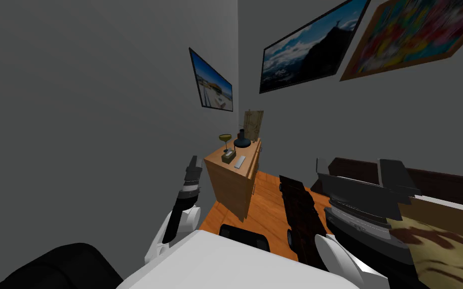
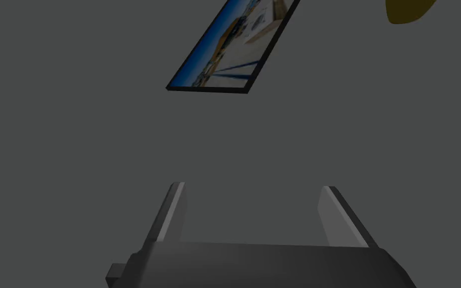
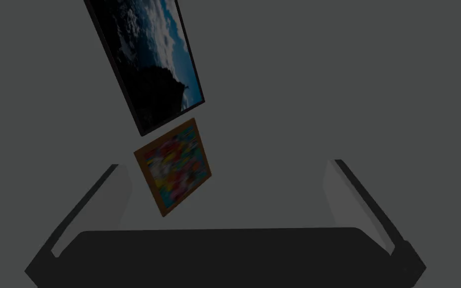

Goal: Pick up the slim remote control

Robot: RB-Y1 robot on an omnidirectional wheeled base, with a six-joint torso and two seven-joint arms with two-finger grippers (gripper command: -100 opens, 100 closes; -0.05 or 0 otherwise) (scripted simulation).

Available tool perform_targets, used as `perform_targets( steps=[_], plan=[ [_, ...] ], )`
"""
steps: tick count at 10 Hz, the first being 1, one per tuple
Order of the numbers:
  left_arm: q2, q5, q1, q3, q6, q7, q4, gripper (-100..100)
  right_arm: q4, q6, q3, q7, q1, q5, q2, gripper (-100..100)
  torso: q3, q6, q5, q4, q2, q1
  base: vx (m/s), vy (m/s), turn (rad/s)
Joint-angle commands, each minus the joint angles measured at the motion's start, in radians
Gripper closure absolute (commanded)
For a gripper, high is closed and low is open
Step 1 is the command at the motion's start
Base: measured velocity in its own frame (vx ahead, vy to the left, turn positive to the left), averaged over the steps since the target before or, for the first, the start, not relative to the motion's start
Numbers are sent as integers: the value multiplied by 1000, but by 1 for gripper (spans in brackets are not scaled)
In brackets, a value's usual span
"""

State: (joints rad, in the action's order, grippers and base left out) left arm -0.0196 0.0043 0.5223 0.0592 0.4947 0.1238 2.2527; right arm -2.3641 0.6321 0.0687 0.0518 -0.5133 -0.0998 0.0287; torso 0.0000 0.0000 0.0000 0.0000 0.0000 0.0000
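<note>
Left gripper (image 2: pixel 252 186), wide open and empty, is held short of the dresser (image 1: pixel 228 188); the remote (image 1: pixel 239 161) is seen beyond it, beside a box (image 1: pixel 228 156). Right gripper (image 3: pixel 225 163) is likewise spread, empty.

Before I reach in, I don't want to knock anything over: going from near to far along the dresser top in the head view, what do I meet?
slim grey remote → dark round-based ornament → wooden panel at the far end. The small box and the goblet sit alongside these, so I leave them out.
</note>
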Motion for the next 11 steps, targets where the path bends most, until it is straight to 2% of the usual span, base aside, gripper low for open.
perform_targets(
  steps=[1,5,7,8,10,11],
  plan=[
    [-30,-4,15,7,2,11,-4,-100,0,0,0,0,0,0,0,0,0,0,0,0,0,0,-9,-8,-97],
    [-91,-25,103,46,14,79,-24,-100,0,0,0,0,0,0,0,0,2,0,0,1,4,-1,-50,-25,-206],
    [-103,-42,162,75,26,131,-39,-100,0,0,0,0,0,0,0,0,4,1,-1,1,7,-3,-100,-61,-346],
    [-103,-42,172,75,26,131,-39,-100,0,0,0,0,0,0,0,0,4,0,-1,2,8,-4,-83,-37,-109],
    [-106,-63,242,111,40,193,-56,-100,0,0,0,0,0,0,0,0,4,0,-1,2,7,-2,-95,-36,-327],
    [-106,-63,255,111,40,194,-56,-100,0,0,0,0,0,0,0,0,5,1,0,2,8,-1,-90,-35,-141]
  ],
)
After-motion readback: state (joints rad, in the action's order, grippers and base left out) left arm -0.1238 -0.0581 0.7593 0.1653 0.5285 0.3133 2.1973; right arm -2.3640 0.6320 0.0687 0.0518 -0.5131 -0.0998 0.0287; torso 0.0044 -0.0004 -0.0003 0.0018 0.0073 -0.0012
